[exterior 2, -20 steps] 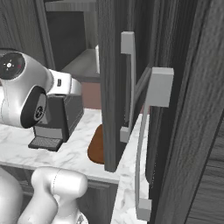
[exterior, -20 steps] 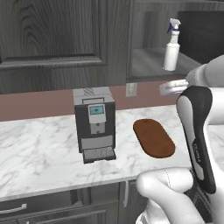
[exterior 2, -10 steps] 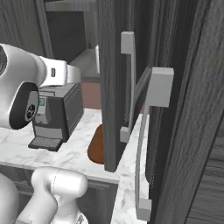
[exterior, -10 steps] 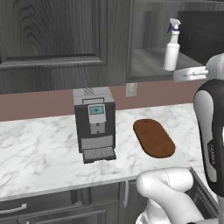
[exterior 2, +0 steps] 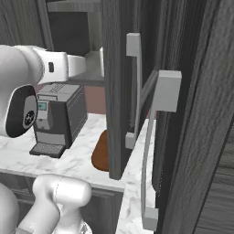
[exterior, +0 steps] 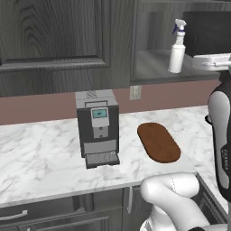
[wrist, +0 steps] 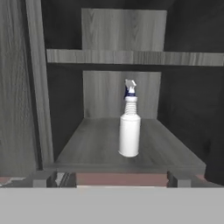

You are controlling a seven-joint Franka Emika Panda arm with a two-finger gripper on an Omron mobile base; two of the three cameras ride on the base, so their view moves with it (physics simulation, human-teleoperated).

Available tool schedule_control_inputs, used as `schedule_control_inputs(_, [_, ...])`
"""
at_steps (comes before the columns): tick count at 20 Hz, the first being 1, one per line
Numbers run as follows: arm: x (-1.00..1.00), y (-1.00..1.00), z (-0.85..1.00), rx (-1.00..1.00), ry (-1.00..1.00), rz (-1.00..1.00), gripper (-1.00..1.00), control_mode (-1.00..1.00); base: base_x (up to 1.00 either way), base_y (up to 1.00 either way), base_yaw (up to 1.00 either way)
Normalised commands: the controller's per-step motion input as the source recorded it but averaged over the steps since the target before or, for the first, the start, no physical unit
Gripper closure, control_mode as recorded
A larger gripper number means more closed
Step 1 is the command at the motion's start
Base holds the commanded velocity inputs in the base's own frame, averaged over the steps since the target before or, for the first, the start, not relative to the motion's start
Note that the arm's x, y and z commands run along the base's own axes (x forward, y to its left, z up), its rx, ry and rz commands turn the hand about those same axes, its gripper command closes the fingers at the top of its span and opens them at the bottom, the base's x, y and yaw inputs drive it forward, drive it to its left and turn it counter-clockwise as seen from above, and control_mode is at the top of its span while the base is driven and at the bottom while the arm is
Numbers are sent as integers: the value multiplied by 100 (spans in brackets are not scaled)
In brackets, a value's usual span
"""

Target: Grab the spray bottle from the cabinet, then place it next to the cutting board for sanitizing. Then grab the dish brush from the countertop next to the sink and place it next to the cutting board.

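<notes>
The spray bottle (wrist: 129, 129) stands upright on the shelf (wrist: 87, 153) of the open cabinet (exterior: 153, 40), above the counter (exterior: 40, 158). The gripper (wrist: 107, 179) faces it, jaws wide apart, holding nothing.

A dark grey coffee machine (exterior: 97, 127) stood upright against the reddish-brown backsplash (exterior: 40, 107), a small blue screen on its front and a metal drip tray at its foot. A pale wall outlet (exterior: 135, 92) sat on the backsplash just to its right. Below ran dark base cabinets (exterior: 58, 213) with metal handles.
</notes>
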Motion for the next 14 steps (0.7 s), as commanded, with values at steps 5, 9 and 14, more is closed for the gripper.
schedule_control_inputs(5, [0, -12, 4, 0, -19, 0, -100, -100, 0, 0, 0])
schedule_control_inputs(9, [5, -11, 0, 0, -3, 0, -100, -100, 0, 0, 0])
schedule_control_inputs(14, [18, -9, 0, 0, -1, 0, -100, -100, 0, 0, 0])
